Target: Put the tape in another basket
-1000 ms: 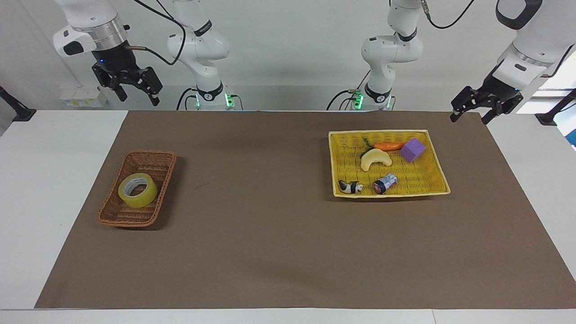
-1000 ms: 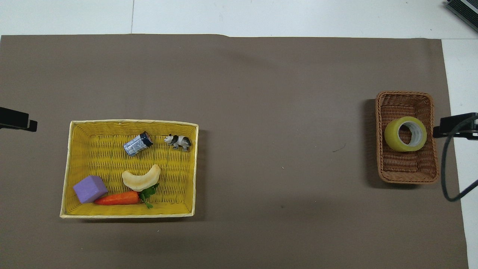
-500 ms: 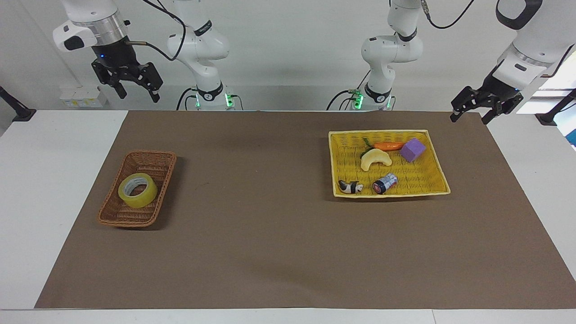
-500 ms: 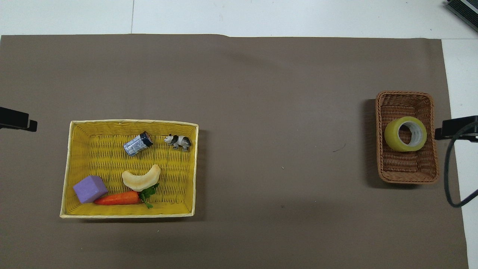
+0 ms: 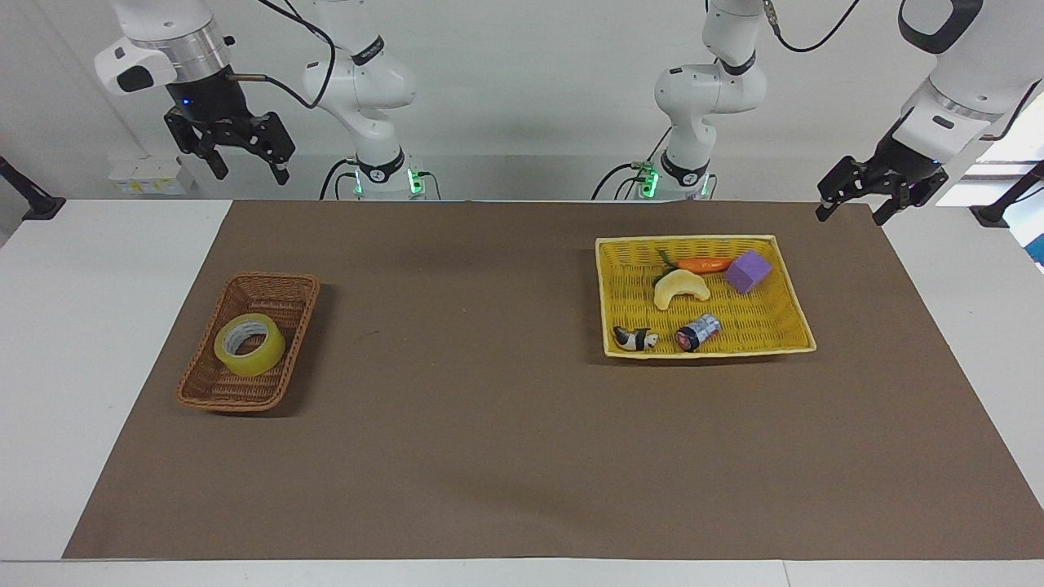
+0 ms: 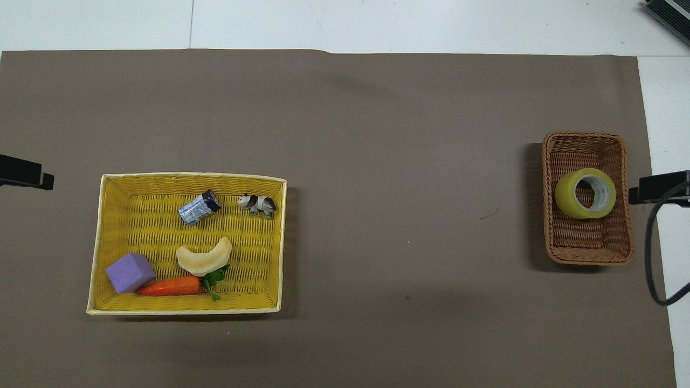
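The tape [image 5: 249, 344] is a yellowish roll that leans in the middle of the brown wicker basket [image 5: 277, 285] at the right arm's end of the table. It also shows in the overhead view [image 6: 585, 193], in the basket [image 6: 587, 253]. My right gripper [image 5: 250, 173] is open and empty, raised high over the right arm's end of the table, well apart from the basket. My left gripper [image 5: 851, 214] is open and empty, raised over the middle of the mat's edge at the left arm's end.
A shallow yellow woven tray [image 5: 787, 281] toward the left arm's end holds a carrot [image 5: 705, 264], a purple block [image 5: 748, 271], a pale crescent [image 5: 681, 288], a small dark can [image 5: 697, 332] and a panda figure [image 5: 636, 338]. A brown mat [image 5: 489, 391] covers the table.
My right gripper has hardly moved. The tape and the left arm have not moved.
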`<state>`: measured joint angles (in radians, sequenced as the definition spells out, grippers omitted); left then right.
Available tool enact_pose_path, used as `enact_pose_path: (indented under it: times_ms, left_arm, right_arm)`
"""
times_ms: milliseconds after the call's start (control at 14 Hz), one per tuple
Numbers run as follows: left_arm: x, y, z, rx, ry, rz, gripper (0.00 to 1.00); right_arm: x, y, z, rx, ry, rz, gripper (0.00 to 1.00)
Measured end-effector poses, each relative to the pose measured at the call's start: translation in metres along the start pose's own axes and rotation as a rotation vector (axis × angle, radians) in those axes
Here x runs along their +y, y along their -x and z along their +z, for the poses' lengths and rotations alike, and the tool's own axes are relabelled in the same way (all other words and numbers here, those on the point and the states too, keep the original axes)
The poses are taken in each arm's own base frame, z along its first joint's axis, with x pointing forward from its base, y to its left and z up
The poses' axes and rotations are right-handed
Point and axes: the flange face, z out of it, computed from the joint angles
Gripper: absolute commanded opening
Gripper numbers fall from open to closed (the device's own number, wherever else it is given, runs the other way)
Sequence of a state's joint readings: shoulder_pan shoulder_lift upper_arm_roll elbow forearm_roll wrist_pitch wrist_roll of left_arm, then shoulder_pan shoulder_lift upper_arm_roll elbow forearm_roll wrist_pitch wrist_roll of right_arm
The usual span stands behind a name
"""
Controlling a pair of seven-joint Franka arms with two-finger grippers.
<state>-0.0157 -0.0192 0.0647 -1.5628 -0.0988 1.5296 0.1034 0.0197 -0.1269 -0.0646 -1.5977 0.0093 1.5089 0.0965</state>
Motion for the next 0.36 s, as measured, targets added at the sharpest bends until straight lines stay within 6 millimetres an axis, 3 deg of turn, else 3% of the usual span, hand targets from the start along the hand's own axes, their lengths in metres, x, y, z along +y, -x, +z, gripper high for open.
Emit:
enact_pose_path:
  times_ms: [357]
  left_arm:
    - [0.0000,0.0000,0.0000,0.000,0.000,0.000,1.00]
  right_arm:
    - [0.0026,-0.0002,0.0003,0.001,0.023,-0.014,1.00]
